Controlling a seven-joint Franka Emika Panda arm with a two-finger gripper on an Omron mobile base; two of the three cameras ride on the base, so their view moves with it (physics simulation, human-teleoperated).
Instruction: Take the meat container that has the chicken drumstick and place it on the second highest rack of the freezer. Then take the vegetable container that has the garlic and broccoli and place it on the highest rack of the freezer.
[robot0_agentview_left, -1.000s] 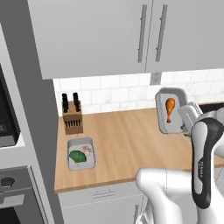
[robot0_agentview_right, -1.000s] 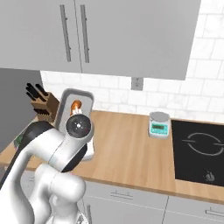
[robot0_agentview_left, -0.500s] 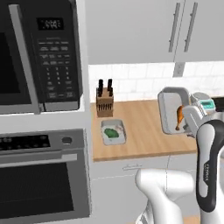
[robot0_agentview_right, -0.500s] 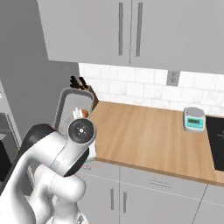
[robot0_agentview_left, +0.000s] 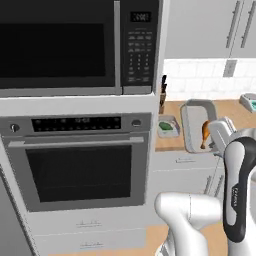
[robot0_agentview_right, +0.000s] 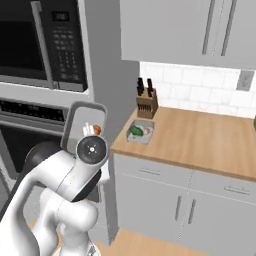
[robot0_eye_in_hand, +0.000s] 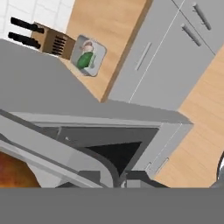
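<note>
Arm: white Franka, raised from the base and bent at the elbow, the forearm upright and the hand carried at about counter height in front of the cabinets.

Gripper (robot0_agentview_left: 216, 140): clamped on the near rim of the meat container (robot0_agentview_left: 196, 125), jaws drawn tight on the wall. In the hand view the container's grey rim (robot0_eye_in_hand: 57, 153) runs slantwise right at the finger tips.

Meat container: grey tray, held tipped up on edge so that its open face is turned towards the left base camera; in the right base view its open inside shows above the round wrist joint.

Chicken drumstick (robot0_agentview_left: 205, 134): orange-brown, lying in the lower part of the tilted tray, just beside the gripper. A brown patch of it (robot0_eye_in_hand: 13, 173) shows low in the hand view.

Vegetable container (robot0_agentview_right: 140, 132): on the wooden counter (robot0_agentview_right: 200, 140), beyond the gripper and well apart from it, near the counter's end. Holds the broccoli (robot0_agentview_right: 135, 132) and the garlic (robot0_agentview_right: 147, 131).

Knife block (robot0_agentview_right: 146, 104): behind the vegetable container, against the tiled wall.

Oven (robot0_agentview_left: 80, 165) and microwave (robot0_agentview_left: 75, 45): to the gripper's left, in a tall grey unit.
</note>
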